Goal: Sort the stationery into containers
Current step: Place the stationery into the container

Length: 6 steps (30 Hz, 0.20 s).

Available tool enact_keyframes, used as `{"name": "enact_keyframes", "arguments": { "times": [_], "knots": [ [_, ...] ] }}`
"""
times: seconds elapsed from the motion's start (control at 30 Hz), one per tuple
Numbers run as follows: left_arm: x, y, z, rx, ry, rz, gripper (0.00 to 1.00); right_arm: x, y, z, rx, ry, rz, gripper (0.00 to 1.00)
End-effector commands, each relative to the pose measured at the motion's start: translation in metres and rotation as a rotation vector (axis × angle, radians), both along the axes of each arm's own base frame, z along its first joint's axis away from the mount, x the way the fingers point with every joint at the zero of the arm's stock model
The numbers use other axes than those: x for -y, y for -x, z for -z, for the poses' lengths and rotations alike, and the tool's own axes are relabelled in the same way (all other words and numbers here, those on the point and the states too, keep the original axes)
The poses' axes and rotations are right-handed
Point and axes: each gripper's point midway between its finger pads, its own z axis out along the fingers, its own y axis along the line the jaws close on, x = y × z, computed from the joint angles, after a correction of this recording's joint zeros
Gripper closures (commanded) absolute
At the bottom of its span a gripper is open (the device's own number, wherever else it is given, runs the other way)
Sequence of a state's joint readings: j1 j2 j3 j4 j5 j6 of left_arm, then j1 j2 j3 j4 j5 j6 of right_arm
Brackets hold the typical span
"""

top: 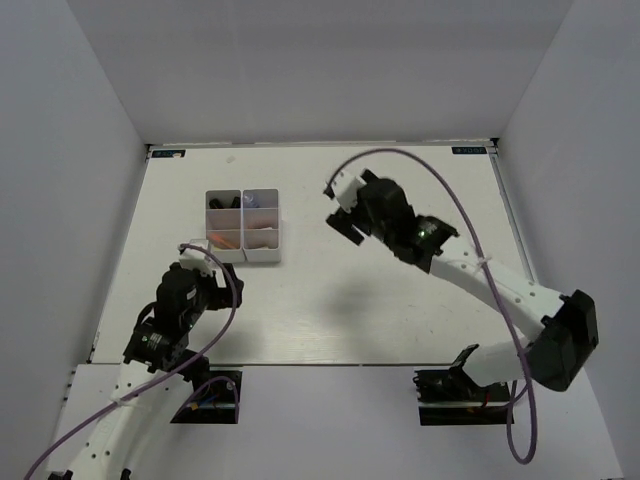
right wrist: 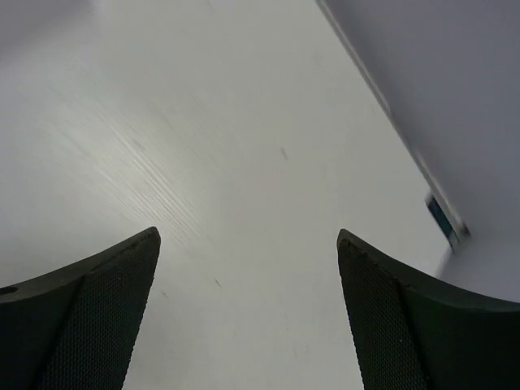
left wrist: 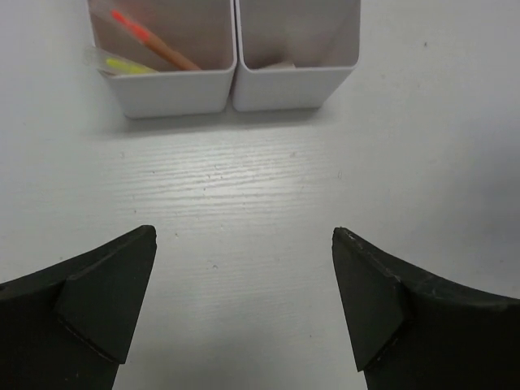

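Note:
The white organizer box (top: 243, 226) stands at the left middle of the table, with stationery in its compartments. In the left wrist view its two near compartments (left wrist: 175, 93) show. The left one holds an orange-pink pen (left wrist: 154, 45) and a yellow pen (left wrist: 126, 66). The right one shows a tan block (left wrist: 280, 63). My left gripper (top: 212, 264) (left wrist: 244, 237) is open and empty, just in front of the box's near wall. My right gripper (top: 340, 210) (right wrist: 248, 237) is open and empty, raised to the right of the box over bare table.
White walls (top: 560, 110) close in the table on three sides. A small blue corner mark (right wrist: 443, 218) sits where the table meets the wall. A purple cable (top: 455, 205) arcs over the right arm. No loose stationery shows on the table.

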<state>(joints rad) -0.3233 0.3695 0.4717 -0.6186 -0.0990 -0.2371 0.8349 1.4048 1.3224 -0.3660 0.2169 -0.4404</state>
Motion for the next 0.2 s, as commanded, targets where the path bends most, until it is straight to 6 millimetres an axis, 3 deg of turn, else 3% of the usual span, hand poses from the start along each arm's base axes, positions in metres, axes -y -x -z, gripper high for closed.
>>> {"name": "enact_keyframes", "arguments": {
  "times": [0.0,0.07,0.13,0.17],
  "knots": [
    [0.014,0.002,0.007,-0.075,0.017,0.071,0.00,0.122,-0.027,0.083,0.146,0.376,0.498,0.10],
    [0.017,0.001,0.008,-0.085,0.019,0.082,0.00,0.161,-0.010,0.111,0.121,0.466,0.581,0.10],
    [0.024,0.004,0.012,-0.109,0.030,0.121,0.00,0.171,0.012,0.130,0.043,0.430,0.590,0.10],
    [0.024,0.003,0.012,-0.110,0.028,0.126,0.00,0.177,0.032,0.150,-0.059,0.417,0.597,0.10]
  ]
}}
